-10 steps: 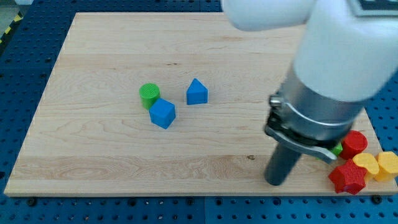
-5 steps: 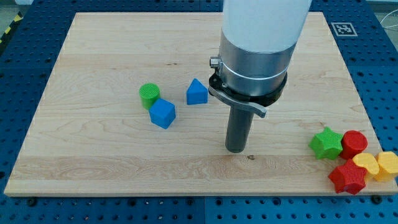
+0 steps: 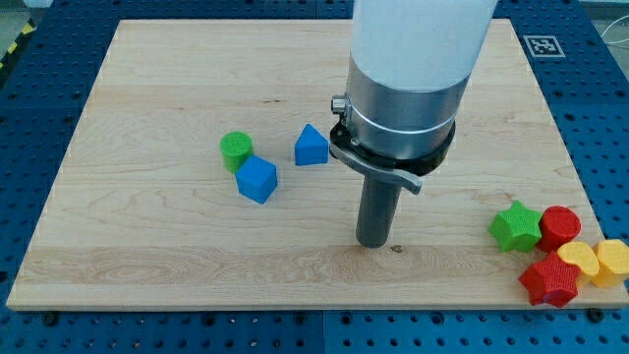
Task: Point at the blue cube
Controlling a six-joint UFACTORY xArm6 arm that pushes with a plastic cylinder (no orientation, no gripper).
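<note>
The blue cube (image 3: 257,180) lies on the wooden board (image 3: 147,88), left of centre. A green cylinder (image 3: 236,151) touches its upper left side. A second blue block with a pointed roof shape (image 3: 312,146) sits up and to the right of the cube. My tip (image 3: 372,242) rests on the board to the right of the cube and lower, well apart from it, about a fifth of the view's width away. The arm's white and grey body hides the board above the rod.
A cluster of blocks sits at the board's bottom right corner: a green star (image 3: 516,225), a red cylinder (image 3: 559,226), a red star (image 3: 548,280), and two yellow blocks (image 3: 578,261) (image 3: 613,262). Blue perforated table surrounds the board.
My tip swept from the board's lower right to the left, uncovering the green star. Over the last half second it barely moved, only slightly down. No block moved.
</note>
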